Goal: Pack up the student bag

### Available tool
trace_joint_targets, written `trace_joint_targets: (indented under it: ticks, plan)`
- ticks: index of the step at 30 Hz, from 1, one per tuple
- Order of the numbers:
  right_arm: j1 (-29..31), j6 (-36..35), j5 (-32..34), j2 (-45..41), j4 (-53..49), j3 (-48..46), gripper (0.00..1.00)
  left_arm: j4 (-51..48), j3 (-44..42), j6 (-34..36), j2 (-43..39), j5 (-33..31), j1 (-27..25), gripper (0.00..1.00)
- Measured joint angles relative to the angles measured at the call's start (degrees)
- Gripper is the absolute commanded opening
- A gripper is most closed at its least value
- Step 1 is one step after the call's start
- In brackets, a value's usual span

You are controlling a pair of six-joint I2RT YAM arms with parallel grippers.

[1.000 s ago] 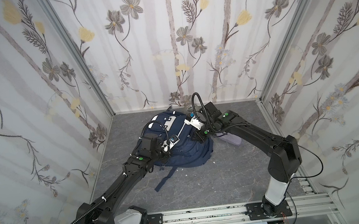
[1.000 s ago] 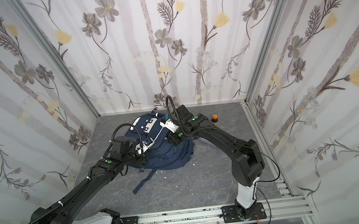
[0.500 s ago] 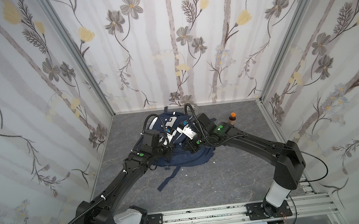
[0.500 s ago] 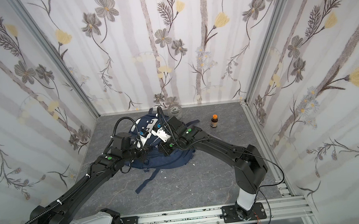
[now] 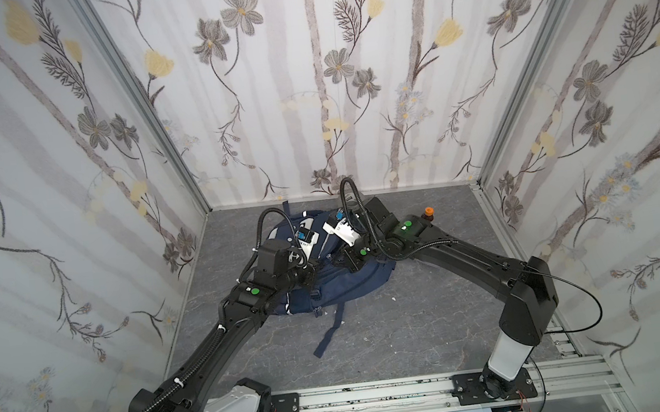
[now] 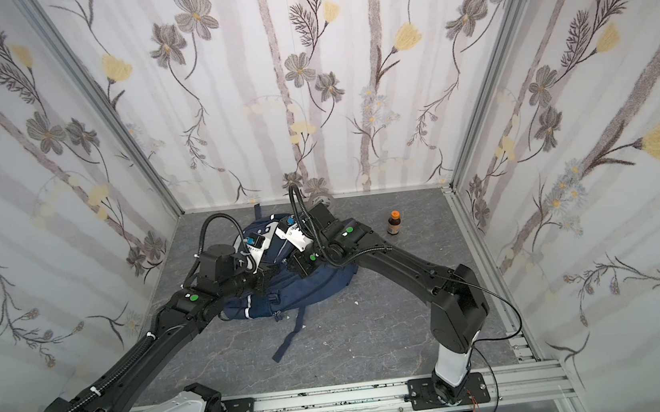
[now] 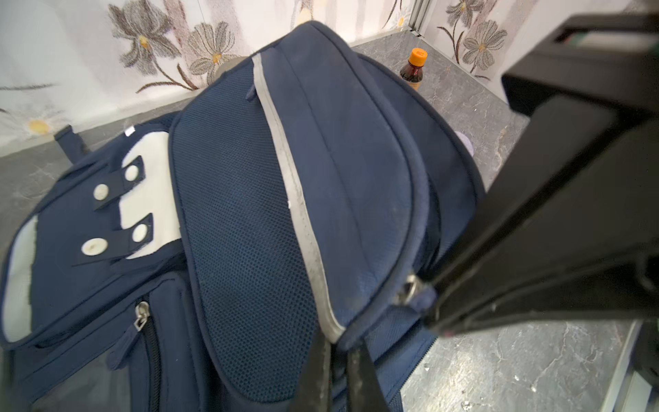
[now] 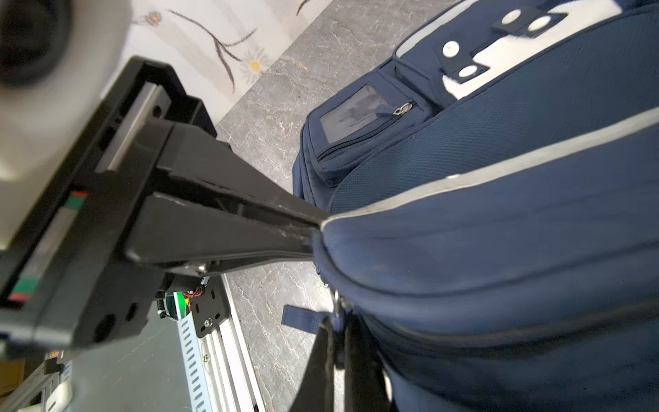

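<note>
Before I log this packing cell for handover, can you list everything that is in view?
student bag: one, navy blue with white patches and grey stripe, mid-table toward the back wall, one strap trailing forward
bottle: one, dark with orange cap, upright at back right, apart from the bag
round greyish thing: one, by the back wall behind the right arm; too hidden to name
table: one, grey marbled
walls: three, floral paper
rail: one, silver, front edge, bearing both arm bases
left gripper: one, black, shut on the bag's flap edge
right gripper: one, black, shut on the bag's zip pull
</note>
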Motion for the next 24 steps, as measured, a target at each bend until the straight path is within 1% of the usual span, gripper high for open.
trace_joint_targets:
  ticks: [5, 9, 10, 11, 12, 13, 14, 15, 16, 18, 20, 22, 23, 24]
  plan:
    - [2.7, 1.8, 6.1, 1.3, -0.6, -0.1, 0.00, 0.3, 0.0, -2.9, 1.6, 1.0, -0.3, 0.00]
    - [3.1, 3.1, 6.8, 1.8, -0.2, -0.5, 0.00, 0.3, -0.8, -3.6, 1.6, 0.9, -0.3, 0.00]
    - [3.2, 3.1, 6.8, 1.9, -0.3, -0.5, 0.00, 0.3, -1.0, -3.5, 1.4, 0.7, -0.3, 0.11]
    - [3.3, 3.1, 6.7, 2.1, -0.1, -0.5, 0.00, 0.2, -1.3, -3.3, 1.0, 0.3, -0.3, 0.32]
    - [3.4, 3.1, 6.5, 2.2, 0.1, -0.4, 0.00, 0.0, -1.4, -3.1, 0.6, -0.2, -0.3, 0.42]
    - [3.5, 2.8, 6.3, 2.3, -0.1, -0.3, 0.00, -0.5, -1.5, -3.0, 0.1, -0.9, -0.3, 0.50]
    - [3.6, 2.8, 6.1, 2.3, -0.6, -0.3, 0.00, -1.3, -1.6, -2.9, -0.6, -2.2, -0.3, 0.55]
    - [3.7, 2.8, 5.9, 2.3, -1.0, -0.3, 0.07, -1.8, -1.8, -2.8, -1.3, -3.5, -0.2, 0.58]
    - [3.8, 2.8, 5.5, 2.5, -1.7, -0.3, 0.18, -1.8, -2.4, -2.6, -2.5, -4.7, -0.2, 0.60]
    - [4.0, 2.8, 4.6, 3.0, -1.6, -0.4, 0.31, -0.4, -3.6, -1.6, -5.1, -4.0, -0.5, 0.64]
    - [4.5, 2.8, 3.8, 2.6, -1.1, -1.1, 0.48, 1.1, -4.7, -1.2, -7.8, -4.0, -0.7, 0.66]
    - [4.6, 2.8, 3.5, 1.3, -0.3, -2.4, 0.59, 1.7, -5.4, -0.7, -9.8, -5.3, -0.6, 0.68]
    - [4.5, 3.1, 4.0, 0.2, -0.3, -3.2, 0.63, 1.7, -5.6, -0.1, -10.8, -6.0, -0.6, 0.69]
    - [4.3, 3.1, 4.3, -1.0, -0.2, -4.0, 0.64, 1.7, -5.6, 0.1, -11.5, -6.1, -0.6, 0.69]
